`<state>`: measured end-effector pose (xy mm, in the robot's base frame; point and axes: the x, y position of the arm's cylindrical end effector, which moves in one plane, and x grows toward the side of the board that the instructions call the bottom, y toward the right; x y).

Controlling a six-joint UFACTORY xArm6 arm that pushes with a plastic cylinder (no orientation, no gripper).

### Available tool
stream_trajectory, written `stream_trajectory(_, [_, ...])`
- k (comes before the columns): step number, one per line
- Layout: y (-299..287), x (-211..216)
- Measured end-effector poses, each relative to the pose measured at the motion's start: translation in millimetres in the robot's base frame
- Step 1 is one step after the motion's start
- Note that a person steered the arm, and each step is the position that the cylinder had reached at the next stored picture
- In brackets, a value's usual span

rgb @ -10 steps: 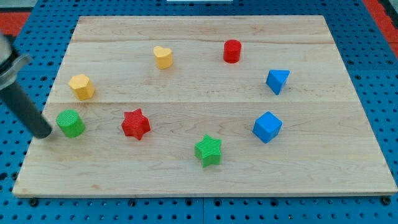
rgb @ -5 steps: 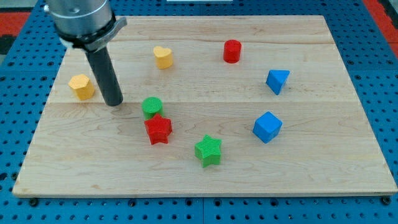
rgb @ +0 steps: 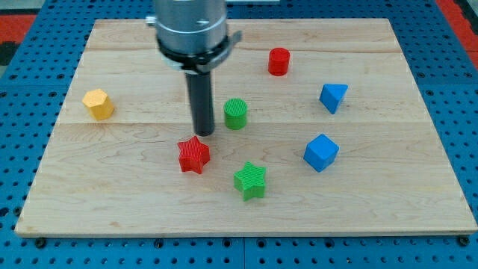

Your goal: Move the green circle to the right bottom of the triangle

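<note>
A pale wooden board [rgb: 418,179], set on a blue perforated surface [rgb: 463,90], carries eight small blocks. A yellow block [rgb: 98,103] is seen near the view's left edge, a red cylinder [rgb: 278,60] towards the view's top, and a blue triangle [rgb: 333,97] with a blue cube [rgb: 322,152] below it at the view's right. Near the middle a green circle [rgb: 235,113] is placed, with a red star [rgb: 194,155] and a green star [rgb: 250,181] below it, all apart from one another.
</note>
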<state>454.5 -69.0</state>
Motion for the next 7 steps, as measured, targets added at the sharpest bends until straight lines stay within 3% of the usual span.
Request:
stream_trajectory(1, [34, -38])
stream_trajectory(3, [159, -42])
stream_trajectory(5, [89, -6])
stream_trajectory(6, [107, 11])
stream_trajectory(7, [181, 2])
